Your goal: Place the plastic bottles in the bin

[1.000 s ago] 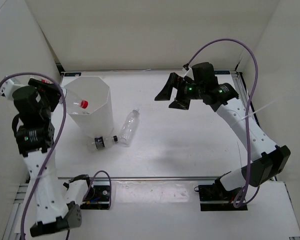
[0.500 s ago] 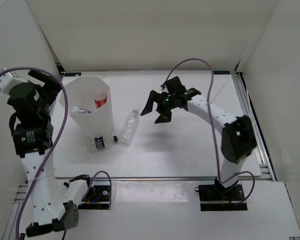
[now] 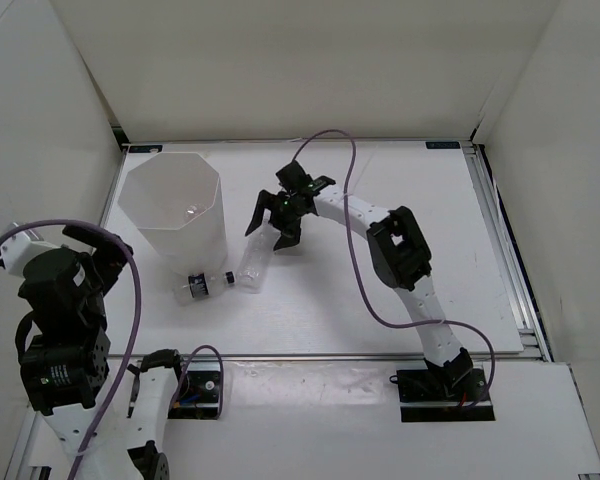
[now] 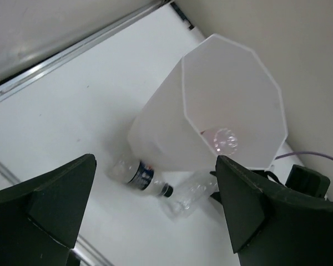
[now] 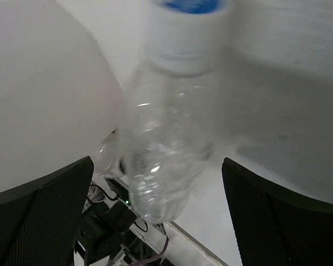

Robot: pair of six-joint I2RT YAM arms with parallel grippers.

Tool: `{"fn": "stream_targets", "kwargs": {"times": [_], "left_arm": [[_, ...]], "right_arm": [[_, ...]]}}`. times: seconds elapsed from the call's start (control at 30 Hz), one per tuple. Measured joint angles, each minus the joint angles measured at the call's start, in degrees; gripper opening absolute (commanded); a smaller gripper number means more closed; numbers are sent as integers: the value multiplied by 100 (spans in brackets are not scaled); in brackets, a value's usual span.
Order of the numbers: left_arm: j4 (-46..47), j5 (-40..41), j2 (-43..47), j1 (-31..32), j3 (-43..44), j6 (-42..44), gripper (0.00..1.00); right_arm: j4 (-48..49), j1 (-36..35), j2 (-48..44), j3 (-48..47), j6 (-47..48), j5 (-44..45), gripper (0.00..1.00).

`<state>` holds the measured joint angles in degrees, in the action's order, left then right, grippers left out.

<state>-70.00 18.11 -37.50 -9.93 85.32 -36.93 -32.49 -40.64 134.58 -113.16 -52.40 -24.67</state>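
Clear plastic bottle, lying on the white desk just beside the tall white translucent bin, points its cap away from the arms, directly beneath the right tool, fingers wide astride it.

The bin hems the clear bottle leftward (open table to its right)

Between the jaws of the right gripper, the clear bottle is rendered blurred, and its cap is cut off by the upper edge. Beyond the jaws of the left gripper, a labelled bottle lies in full view beside the bin, its label too small to be read.
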Motion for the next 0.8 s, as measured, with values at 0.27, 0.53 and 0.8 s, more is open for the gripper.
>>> {"fn": "stream_targets", "kwargs": {"times": [0.27, 0.53, 0.8], "left_arm": [[-575, 15, 20, 0, -42, -42, 100], [-616, -46, 267, 7, -1021, -723, 100], [-750, -730, 643, 107, -2839, -2013, 100]], "right_arm": [[74, 20, 435, -13, -317, -299, 73], [529, 140, -26, 1082, 22, -798, 30], [26, 833, -1840, 1950, 461, -741, 28]]}}
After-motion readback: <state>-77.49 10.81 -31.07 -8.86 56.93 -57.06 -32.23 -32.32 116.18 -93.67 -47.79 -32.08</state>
